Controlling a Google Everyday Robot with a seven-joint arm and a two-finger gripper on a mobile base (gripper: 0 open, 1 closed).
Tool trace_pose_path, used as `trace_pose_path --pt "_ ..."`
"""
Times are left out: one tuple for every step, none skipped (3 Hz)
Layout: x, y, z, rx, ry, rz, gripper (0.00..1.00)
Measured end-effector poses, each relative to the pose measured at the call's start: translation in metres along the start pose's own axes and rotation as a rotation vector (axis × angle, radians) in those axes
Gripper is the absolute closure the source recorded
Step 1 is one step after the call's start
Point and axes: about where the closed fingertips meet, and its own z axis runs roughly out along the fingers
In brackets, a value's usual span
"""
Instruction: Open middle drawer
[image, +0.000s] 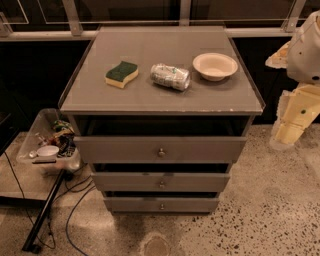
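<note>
A grey cabinet (160, 97) stands in the middle with three drawers stacked at its front. The middle drawer (125, 182) is a wide, shallow grey front with a small round metal knob (161, 185) at its centre. A dark gap shows above it. The larger top drawer (120, 149) juts out above it, and the lowest drawer (130, 204) sits below it. My gripper (291, 125), a cream-coloured part under the white arm (306, 50), hangs at the far right edge. It is beside the cabinet's right side, well away from the knobs.
On the cabinet top lie a green and yellow sponge (121, 73), a crushed can (170, 76) and a beige bowl (215, 65). A clear bin (47, 145) of small items stands on the left, with a black pole (44, 215) and cables on the speckled floor.
</note>
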Motion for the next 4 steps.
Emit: trace_pose_path --pt "0.0 0.0 0.001 0.002 -0.004 -0.001 0.0" --pt "-0.001 0.001 0.015 -0.021 -0.061 0.005 0.0" --pt "0.002 0.004 0.054 -0.059 -0.157 0.024 0.0" --pt "0.006 0.009 0.096 -0.072 -0.259 0.035 0.0"
